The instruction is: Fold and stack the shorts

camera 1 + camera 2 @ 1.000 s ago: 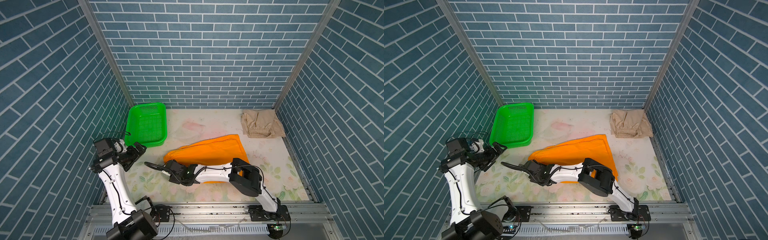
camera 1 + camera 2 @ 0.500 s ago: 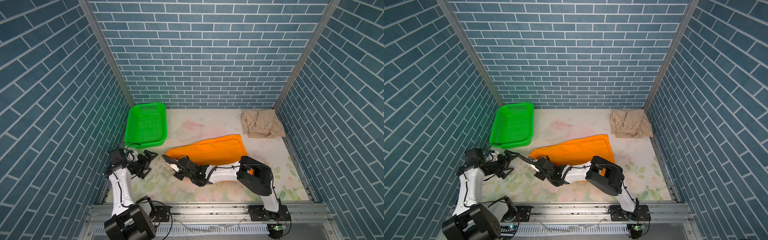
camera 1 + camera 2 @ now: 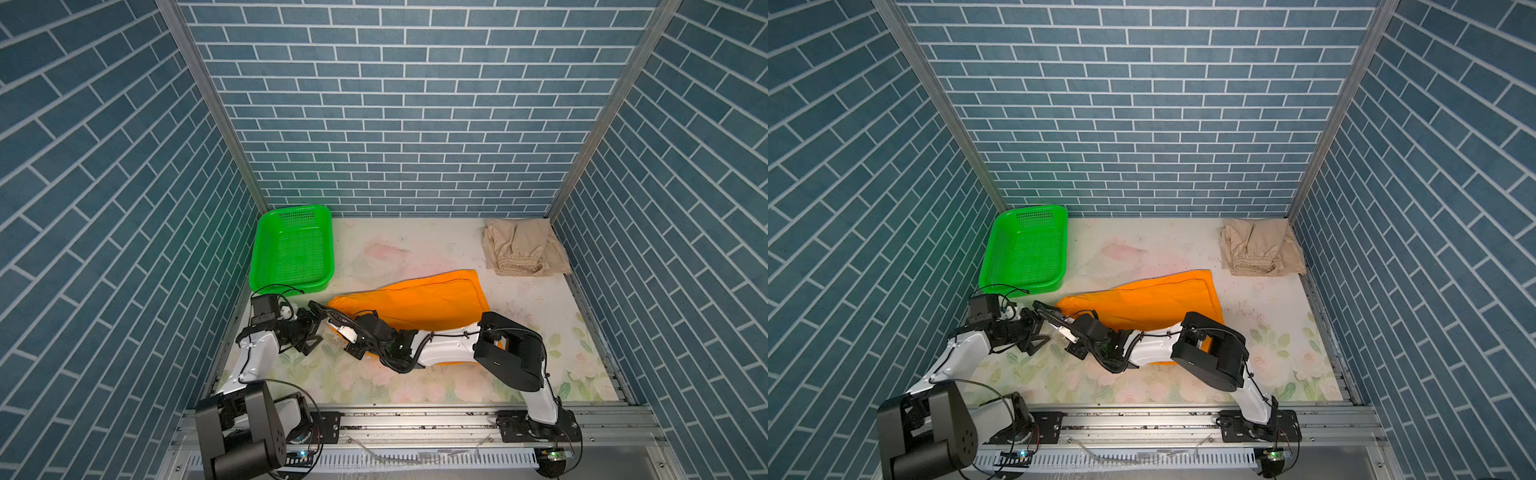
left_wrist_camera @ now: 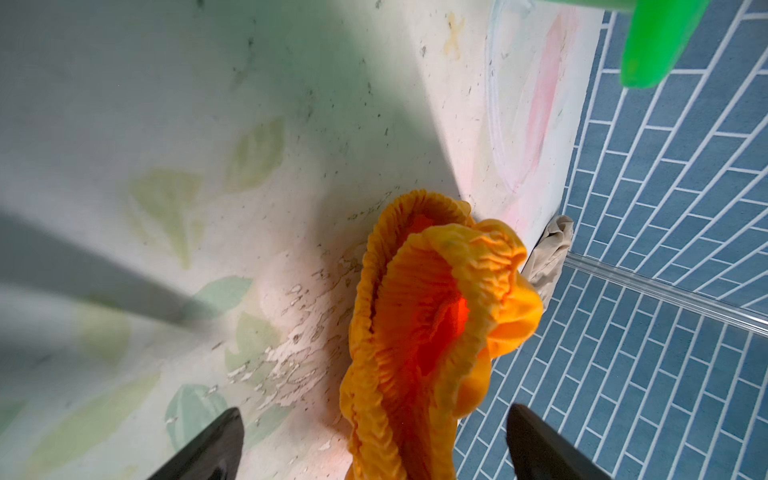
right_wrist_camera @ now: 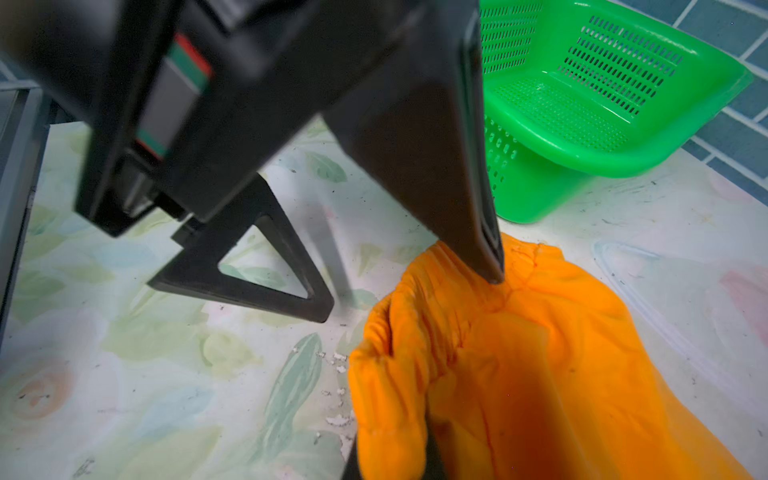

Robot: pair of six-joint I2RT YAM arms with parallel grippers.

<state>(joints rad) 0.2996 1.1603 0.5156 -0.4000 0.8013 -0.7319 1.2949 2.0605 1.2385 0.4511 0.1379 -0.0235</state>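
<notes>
At 9 o'clock end of mat: bright orange soft cloth shorts (image 3: 419, 301) lie stretched toward 3 o'clock, with the gathered waistband (image 4: 374, 291) raised off the floral mat (image 3: 415, 249).
Right gripper (image 3: 332, 316): reaches across the middle, jaws clamped on the orange waistband.
Left gripper (image 4: 374, 411): jaws spread wide, one finger on each side of the waistband, nothing held.
Beige cloth shorts (image 3: 523, 253): bunched in the 1 o'clock corner, well apart from the orange pair.
Step (judged): setting up a second grip on the waistband ahead of the fold; stacking not begun.
Next move (judged): close the left jaws on the gathered edge beside the right grip, catching both layers, then draw the band taut.
Edges: green perforated plastic basket (image 3: 297, 216) near at 11 o'clock; side wall (image 3: 232, 266) close at 9 o'clock; right forearm (image 3: 444, 349) lies over the shorts' 6 o'clock edge.
Open room: bare mat at 12 o'clock and at 4 to 5 o'clock.
</notes>
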